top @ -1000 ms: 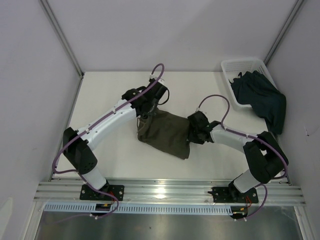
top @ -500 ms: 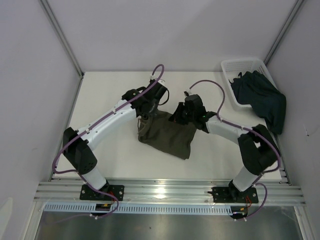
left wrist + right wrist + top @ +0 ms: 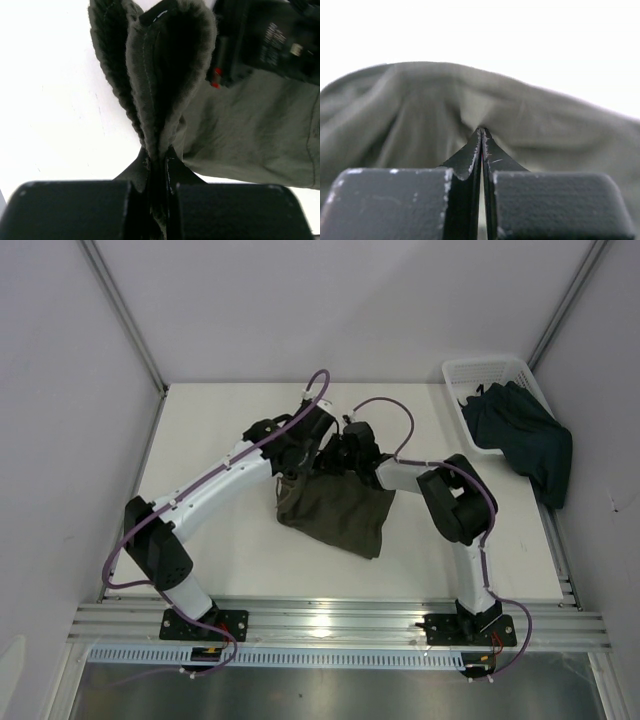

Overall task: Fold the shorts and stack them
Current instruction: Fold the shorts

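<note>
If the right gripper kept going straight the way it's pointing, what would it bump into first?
The olive-green shorts: the right gripper has its closed tips in the puckered cloth. Past that, probably the left gripper close beside it, though depth is hard to judge.

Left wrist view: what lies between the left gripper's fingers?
The ribbed waistband of the olive-green shorts, pinched by the left gripper; the left wrist view shows it.

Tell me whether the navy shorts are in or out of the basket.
Half in. The navy shorts fill the basket but spill over its right rim, with one part lying outside it.
</note>
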Tool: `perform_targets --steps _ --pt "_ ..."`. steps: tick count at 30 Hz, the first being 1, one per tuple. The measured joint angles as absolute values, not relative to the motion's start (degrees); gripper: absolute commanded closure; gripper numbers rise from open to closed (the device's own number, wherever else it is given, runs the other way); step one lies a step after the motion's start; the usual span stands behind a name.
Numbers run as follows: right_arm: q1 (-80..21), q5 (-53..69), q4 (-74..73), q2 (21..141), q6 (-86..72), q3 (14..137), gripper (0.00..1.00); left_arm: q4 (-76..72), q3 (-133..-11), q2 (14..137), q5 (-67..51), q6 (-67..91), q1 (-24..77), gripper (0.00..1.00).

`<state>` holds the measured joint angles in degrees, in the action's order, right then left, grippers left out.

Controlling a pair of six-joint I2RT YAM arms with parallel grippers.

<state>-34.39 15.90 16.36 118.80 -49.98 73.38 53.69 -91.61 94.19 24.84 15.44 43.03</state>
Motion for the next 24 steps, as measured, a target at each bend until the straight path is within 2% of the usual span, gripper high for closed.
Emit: perform_targets --steps 10,22,23,24 --pt "-34.4 11.6 18.7 127.3 -53.1 78.1 1.00 53.7 -91.6 94.1 24.8 14.4 44.6 1.00" --pt "-34.8 14.7 23.2 131.6 -55.8 82.4 1.00 53.7 -91.4 95.0 24.8 13.5 48.0 1.00" --pt "-34.5 14.9 23.2 131.5 -55.9 82.3 0.98 53.7 -91.7 95.5 24.9 13.5 48.2 1.00" --pt "-34.3 15.0 23.2 131.2 -55.8 82.1 0.91 53.7 -92.0 96.1 24.9 13.5 48.3 1.00"
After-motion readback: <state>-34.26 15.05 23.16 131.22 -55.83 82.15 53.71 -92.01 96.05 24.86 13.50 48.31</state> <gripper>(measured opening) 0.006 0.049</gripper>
